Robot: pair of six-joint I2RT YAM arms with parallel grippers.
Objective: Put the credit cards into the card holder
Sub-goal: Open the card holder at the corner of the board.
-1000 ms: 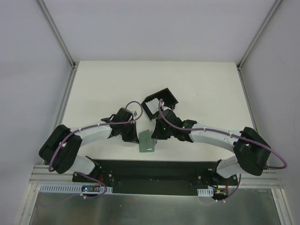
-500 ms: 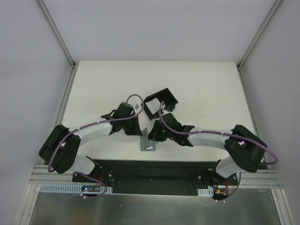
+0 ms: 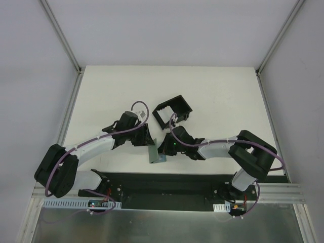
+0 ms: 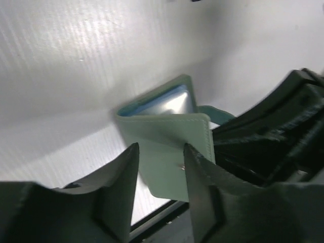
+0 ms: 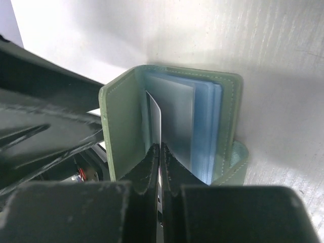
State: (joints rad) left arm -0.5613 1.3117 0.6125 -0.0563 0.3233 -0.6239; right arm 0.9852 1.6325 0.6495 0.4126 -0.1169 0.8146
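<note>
The card holder is the grey-green case (image 5: 121, 121), which stands open on its edge on the surface (image 3: 217, 91); light blue leaves fill its middle, and one whitish-grey card (image 5: 155, 119) juts out from among them. The right gripper (image 5: 160, 152) reaches into the case from its open side with its fingers pressed together on that card's lower edge, though whether this is a bare card or a sleeve leaf is hard to tell. The left gripper (image 4: 160, 149) is at the case's outer cover, its fingers spread and clamping nothing. A black box (image 3: 167, 102) stands just beyond the case, apart from it, and the overhead view shows no card in either compartment. By my reading the task is at its start: no card is delivered, and one is just being put into the case.
</note>
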